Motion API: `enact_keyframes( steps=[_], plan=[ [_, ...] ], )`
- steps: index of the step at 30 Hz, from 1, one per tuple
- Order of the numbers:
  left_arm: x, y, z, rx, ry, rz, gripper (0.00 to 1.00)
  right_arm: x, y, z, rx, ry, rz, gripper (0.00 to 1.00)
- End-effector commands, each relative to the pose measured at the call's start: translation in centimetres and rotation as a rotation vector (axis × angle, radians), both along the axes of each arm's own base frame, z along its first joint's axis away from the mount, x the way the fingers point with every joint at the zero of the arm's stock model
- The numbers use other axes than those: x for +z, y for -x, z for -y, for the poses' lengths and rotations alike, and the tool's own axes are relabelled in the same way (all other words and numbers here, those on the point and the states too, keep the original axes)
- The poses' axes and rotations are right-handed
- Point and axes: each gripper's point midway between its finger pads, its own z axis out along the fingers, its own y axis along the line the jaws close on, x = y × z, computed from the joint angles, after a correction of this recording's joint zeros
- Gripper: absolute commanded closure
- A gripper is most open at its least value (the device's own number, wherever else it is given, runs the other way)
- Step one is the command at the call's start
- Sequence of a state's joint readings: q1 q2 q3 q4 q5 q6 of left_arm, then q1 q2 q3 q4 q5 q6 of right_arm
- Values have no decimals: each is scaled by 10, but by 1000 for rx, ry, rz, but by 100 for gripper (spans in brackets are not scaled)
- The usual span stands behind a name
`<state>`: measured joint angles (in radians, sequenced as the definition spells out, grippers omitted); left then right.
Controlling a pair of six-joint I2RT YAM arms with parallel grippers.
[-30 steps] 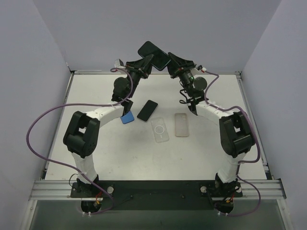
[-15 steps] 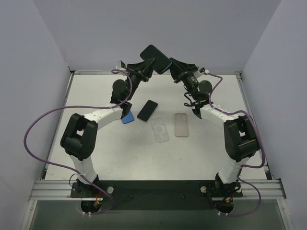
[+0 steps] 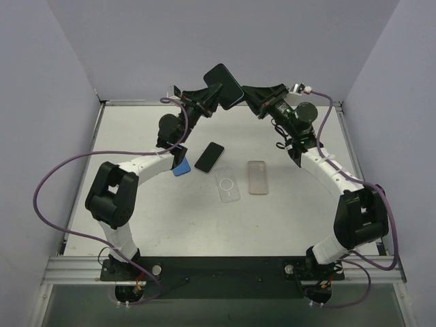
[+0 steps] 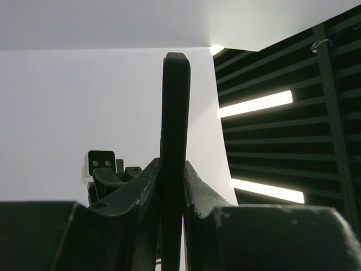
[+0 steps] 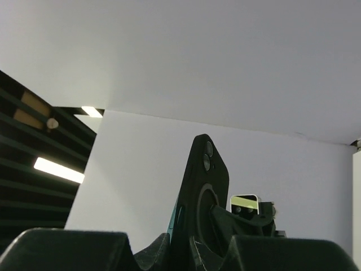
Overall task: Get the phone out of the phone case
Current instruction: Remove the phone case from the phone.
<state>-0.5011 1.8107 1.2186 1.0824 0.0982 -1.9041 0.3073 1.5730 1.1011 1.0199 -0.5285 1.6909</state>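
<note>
High over the table's (image 3: 136,136) far edge, your left gripper (image 3: 210,95) and right gripper (image 3: 247,92) both clamp the black-cased phone (image 3: 223,83) between them. Pull unevenly and the case may pop free suddenly, dropping the phone onto the table below.

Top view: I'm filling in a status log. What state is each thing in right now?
cased phone: held in the air, inside its black case
left hand: shut on the cased phone
right hand: shut on the cased phone too
second phone: flat on the table, screen dark
clear case: flat, empty
pink case: flat, empty
blue thing: on the table, partly hidden
</note>
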Motion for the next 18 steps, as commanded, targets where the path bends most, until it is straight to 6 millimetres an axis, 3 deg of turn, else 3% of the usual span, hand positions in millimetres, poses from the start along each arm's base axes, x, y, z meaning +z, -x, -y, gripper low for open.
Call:
enact_keyframes(
  steps=[1,10,18],
  plan=[
    [152,127,-75,-68,406,524,100,-63,20,-25,136,301,-67,86],
    [151,129,-76,-80,424,521,100,-96,17,-32,171,399,-122,89],
    [159,135,-82,-80,455,549,100,-135,16,-29,155,372,-210,82]
  ],
)
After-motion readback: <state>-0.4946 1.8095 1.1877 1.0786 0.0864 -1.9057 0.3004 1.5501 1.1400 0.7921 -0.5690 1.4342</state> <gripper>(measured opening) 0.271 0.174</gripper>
